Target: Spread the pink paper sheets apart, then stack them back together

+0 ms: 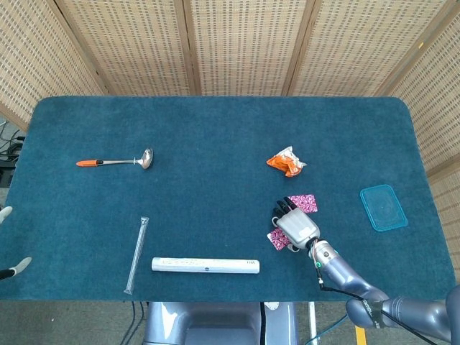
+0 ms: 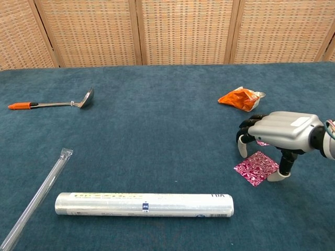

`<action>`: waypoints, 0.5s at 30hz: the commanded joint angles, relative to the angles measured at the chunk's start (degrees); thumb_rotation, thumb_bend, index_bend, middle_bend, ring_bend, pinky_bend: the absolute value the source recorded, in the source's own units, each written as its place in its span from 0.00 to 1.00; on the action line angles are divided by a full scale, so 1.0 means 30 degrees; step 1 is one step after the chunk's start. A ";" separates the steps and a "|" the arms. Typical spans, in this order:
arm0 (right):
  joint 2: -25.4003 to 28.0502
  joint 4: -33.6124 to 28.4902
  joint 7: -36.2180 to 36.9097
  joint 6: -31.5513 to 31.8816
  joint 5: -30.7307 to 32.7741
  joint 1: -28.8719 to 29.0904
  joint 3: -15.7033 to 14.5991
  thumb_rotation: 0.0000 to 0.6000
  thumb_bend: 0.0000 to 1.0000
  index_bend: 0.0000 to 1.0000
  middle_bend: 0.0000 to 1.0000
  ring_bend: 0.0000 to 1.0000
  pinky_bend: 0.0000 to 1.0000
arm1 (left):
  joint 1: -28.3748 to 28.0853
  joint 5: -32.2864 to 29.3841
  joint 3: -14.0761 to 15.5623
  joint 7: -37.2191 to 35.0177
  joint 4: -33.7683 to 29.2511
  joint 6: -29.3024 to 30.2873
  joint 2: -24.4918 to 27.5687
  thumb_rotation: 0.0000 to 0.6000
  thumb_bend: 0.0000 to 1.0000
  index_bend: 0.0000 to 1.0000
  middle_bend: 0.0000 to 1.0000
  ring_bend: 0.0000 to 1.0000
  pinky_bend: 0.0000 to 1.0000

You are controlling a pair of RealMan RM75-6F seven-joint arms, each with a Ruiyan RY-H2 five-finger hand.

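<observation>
The robot's right hand (image 2: 282, 133) hangs palm down over the two pink patterned paper sheets, near the front edge of the blue carpeted tabletop (image 1: 215, 122), toward its right end. Its fingers (image 2: 242, 145) are spread and curl down, holding nothing. One pink sheet (image 2: 256, 168) lies flat under the hand. The other pink sheet (image 1: 303, 203) peeks out behind the fingers. The left hand (image 1: 7, 244) barely shows at the left edge; I cannot tell its state.

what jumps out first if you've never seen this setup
The silver right hand arched over a patterned pink paper sheet near the table's front right, with a second pink sheet just behind it. Next, the orange crumpled wrapper further back and the long white roll along the front edge.
</observation>
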 commanded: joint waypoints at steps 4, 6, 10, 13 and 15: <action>-0.0069 0.0114 0.0113 -0.0022 -0.0018 0.0006 -0.0023 1.00 0.23 0.35 0.19 0.00 0.00 | -0.0011 0.0022 -0.0004 0.0009 0.0000 -0.0015 -0.0021 0.95 0.00 0.10 0.00 0.00 0.00; -0.0090 0.0159 0.0167 -0.0027 -0.0030 -0.0002 -0.0036 1.00 0.23 0.35 0.19 0.00 0.00 | -0.0010 0.0019 -0.0011 0.0015 -0.0009 -0.0010 -0.0023 0.95 0.00 0.10 0.00 0.00 0.00; -0.0052 0.0159 0.0253 0.0027 -0.0168 -0.0022 -0.0075 1.00 0.23 0.35 0.19 0.00 0.00 | -0.0015 0.0026 -0.0015 0.0062 -0.0031 -0.0016 -0.0015 0.95 0.00 0.10 0.00 0.00 0.00; 0.0001 0.0127 0.0301 0.0063 -0.0226 -0.0042 -0.0094 1.00 0.23 0.35 0.19 0.00 0.00 | -0.0032 0.0044 -0.0026 0.0107 -0.0066 -0.0020 -0.0025 0.95 0.00 0.10 0.00 0.00 0.00; 0.0035 0.0129 0.0330 0.0100 -0.0250 -0.0071 -0.0113 1.00 0.23 0.35 0.19 0.00 0.00 | -0.0041 0.0069 -0.0024 0.0141 -0.0096 -0.0021 -0.0025 0.95 0.00 0.10 0.00 0.00 0.00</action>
